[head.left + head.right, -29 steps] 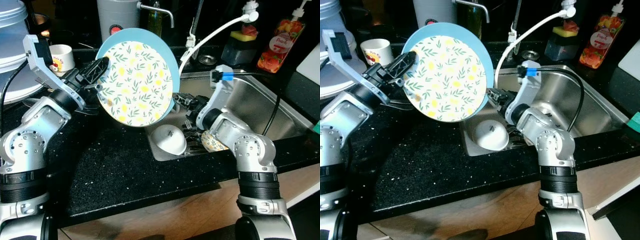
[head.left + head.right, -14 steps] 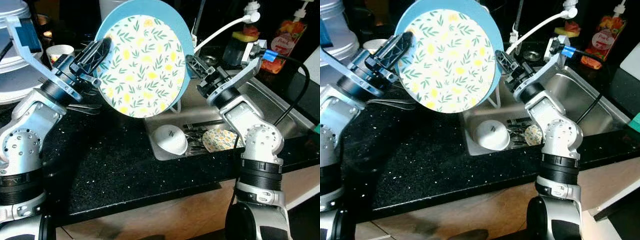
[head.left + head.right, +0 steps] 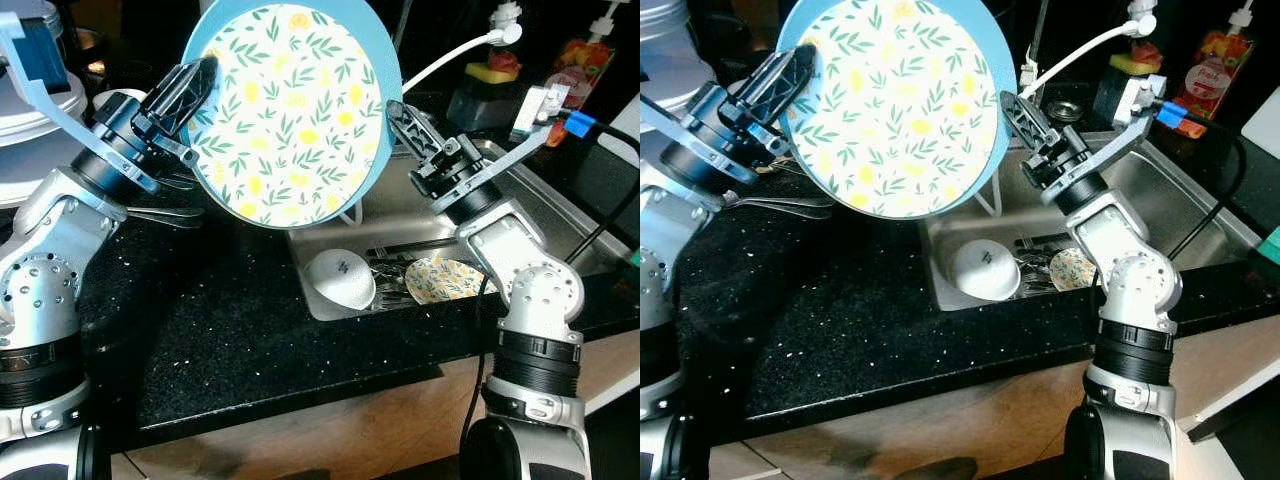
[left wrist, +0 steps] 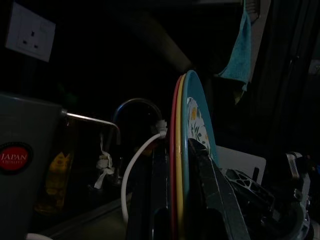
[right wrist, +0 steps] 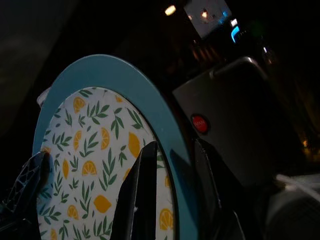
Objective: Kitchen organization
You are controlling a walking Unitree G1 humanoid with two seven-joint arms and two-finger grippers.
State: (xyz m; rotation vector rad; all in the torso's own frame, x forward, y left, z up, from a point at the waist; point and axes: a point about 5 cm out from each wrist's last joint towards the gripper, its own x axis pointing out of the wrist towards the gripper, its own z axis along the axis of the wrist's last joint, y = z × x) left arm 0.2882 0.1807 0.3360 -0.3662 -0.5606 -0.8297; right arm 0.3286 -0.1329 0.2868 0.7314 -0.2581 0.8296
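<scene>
Kitchen scene over a black speckled counter [image 3: 230, 330] with a steel sink [image 3: 560, 215] to the right.

Left gripper [image 3: 185, 95]: holding up a large plate [image 3: 295, 110], blue-rimmed with a lemon-and-leaf pattern, nearly upright above the near left corner of the sink; fingers clamping the plate's left edge, one finger [image 4: 212, 195] lying on the patterned face and the other behind. Seen edge-on from the left wrist, showing red and yellow rims stacked against the blue one.

Right gripper [image 3: 405, 120]: reaching in at the plate's right edge; fingers [image 5: 142, 195] standing apart, straddling the blue rim, contact not discernible.

Lying in the near part of the sink: an overturned white bowl [image 3: 340, 278], a small lemon-patterned plate [image 3: 445, 280] to its right, and cutlery [image 3: 390, 270] between and behind them.

Resting on the counter to the left, beneath the left gripper: more cutlery [image 3: 160, 212]. Standing at the far side: a grey canister with a red label [image 4: 25, 165], a white faucet hose [image 3: 450, 58], a sponge holder [image 3: 485, 85] and a peach-labelled bottle [image 3: 580, 65].
</scene>
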